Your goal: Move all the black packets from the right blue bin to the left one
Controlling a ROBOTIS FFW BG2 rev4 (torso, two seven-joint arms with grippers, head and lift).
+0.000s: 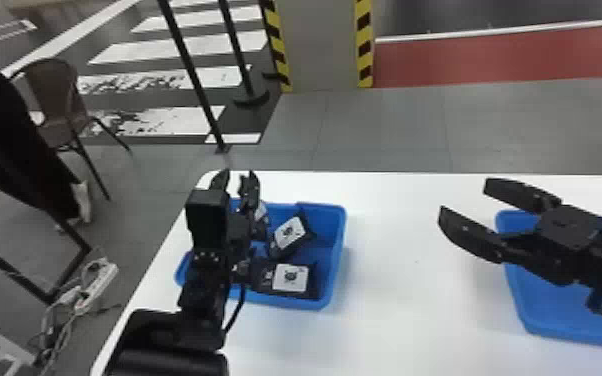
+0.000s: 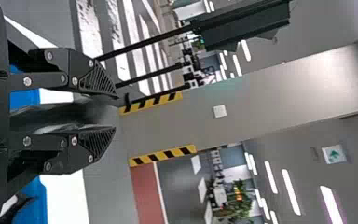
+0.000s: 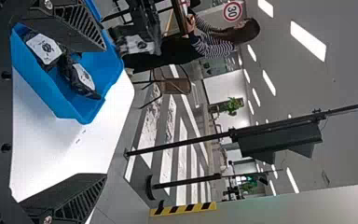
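Lying in the left blue plastic bin (image 1: 337,245), two black packets with white labels (image 1: 290,278), another clasped by the black left hand (image 1: 235,184) above, the black right hand (image 1: 464,201) spread wide near the right blue bin (image 1: 560,316).

The left bin (image 1: 336,250), with packets (image 1: 290,278) in it, and the right bin (image 1: 540,312) sit apart on the bench (image 1: 405,310). Behind stands a pillar (image 1: 322,45).
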